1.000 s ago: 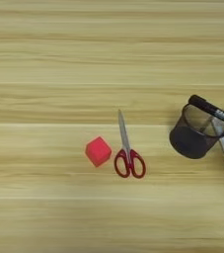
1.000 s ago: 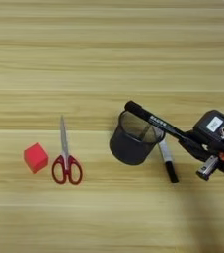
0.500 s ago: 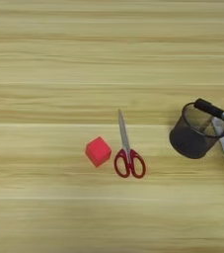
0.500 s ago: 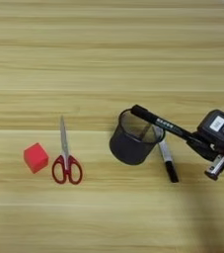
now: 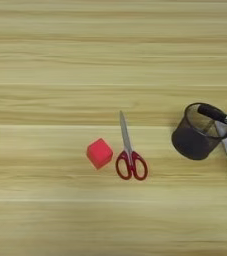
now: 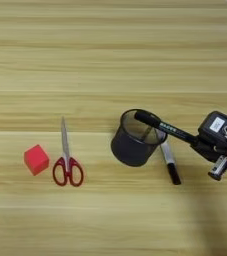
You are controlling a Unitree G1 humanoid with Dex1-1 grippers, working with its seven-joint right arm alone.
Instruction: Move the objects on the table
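Robot's fingers (image 6: 197, 142) are clamped on a slim black marker (image 6: 166, 128), its tip poised over the rim of the dark mesh cup (image 6: 135, 140) right of centre, so it isn't dropped in yet. A second pen (image 6: 170, 162) lies beside the cup. The matte red cube (image 5: 99, 153) sits untouched by the red-handled scissors (image 5: 130, 155) on the wood-grain bench (image 5: 60, 60), lower middle.

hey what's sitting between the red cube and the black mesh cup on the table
A pair of red-handled scissors lies between the red cube and the black mesh cup, close beside the cube, blades pointing away from the robot. Both eye views show it.
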